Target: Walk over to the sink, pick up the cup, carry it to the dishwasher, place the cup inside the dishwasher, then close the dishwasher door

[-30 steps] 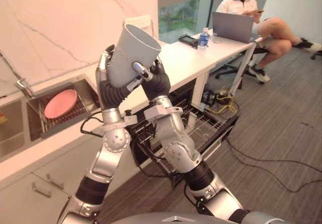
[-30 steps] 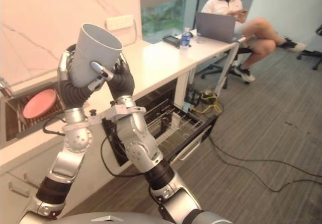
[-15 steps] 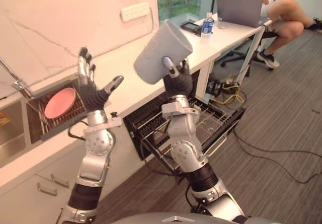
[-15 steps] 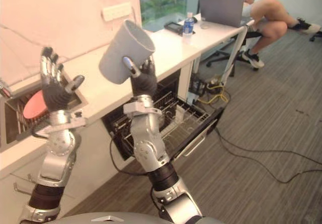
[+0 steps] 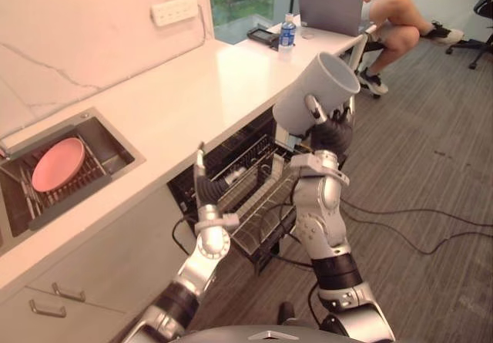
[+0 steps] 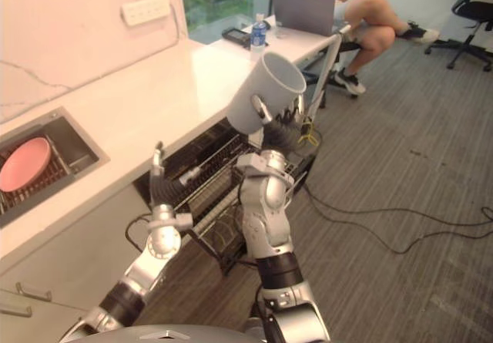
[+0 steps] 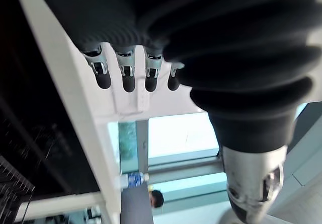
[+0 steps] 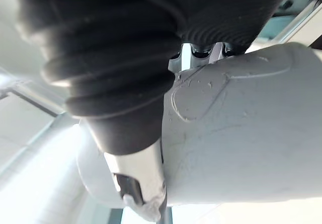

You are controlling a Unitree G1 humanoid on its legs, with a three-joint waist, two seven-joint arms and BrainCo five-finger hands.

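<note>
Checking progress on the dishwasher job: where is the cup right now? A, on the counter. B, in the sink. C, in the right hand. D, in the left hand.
C: the right hand has its fingers curled round the cup and holds it up in the air, while the left hand is open and holds nothing.

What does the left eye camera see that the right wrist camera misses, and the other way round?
Left eye view: the sink with a pink plate, the open dishwasher and its rack, the left hand open near it, and a person at a laptop. Right wrist view: up close, a faint oval outline and fine scuffs on the cup. Both: the right hand curled round the cup.
</note>
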